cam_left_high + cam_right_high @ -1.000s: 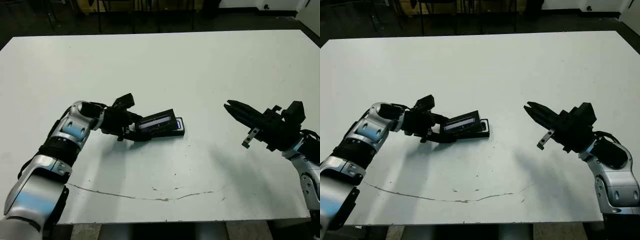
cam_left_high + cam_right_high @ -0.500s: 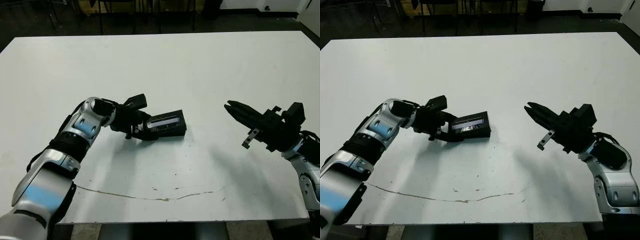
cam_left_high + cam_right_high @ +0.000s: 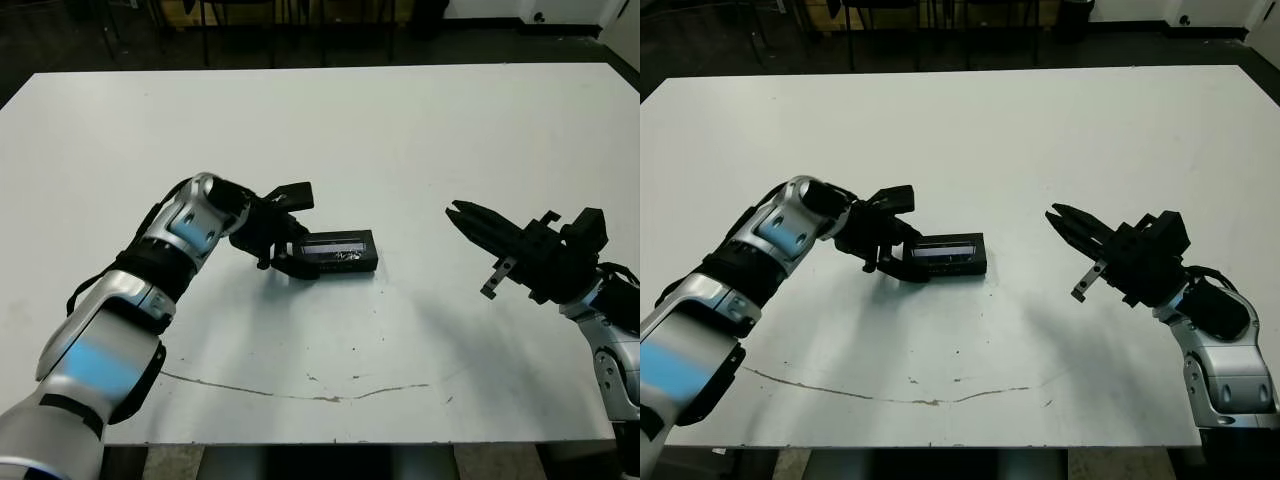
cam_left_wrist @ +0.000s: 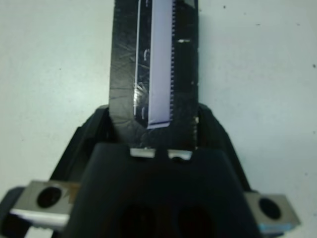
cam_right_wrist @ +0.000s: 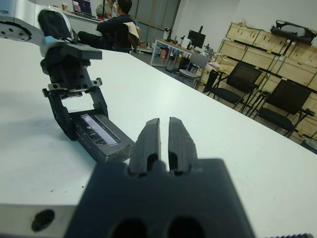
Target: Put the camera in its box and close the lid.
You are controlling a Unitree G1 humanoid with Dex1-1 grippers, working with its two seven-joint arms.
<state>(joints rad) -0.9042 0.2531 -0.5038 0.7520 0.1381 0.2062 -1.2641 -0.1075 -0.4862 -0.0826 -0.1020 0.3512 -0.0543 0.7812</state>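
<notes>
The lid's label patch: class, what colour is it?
Pale greyish-lilac on the black lid, clearest in the left wrist view.

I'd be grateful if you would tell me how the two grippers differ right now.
The left gripper straddles one end of the lid, down at the table; the right gripper holds nothing and hovers apart. The left one's fingers are spread around the lid; the right one's lie nearly together. Both are black, two-fingered.
</notes>
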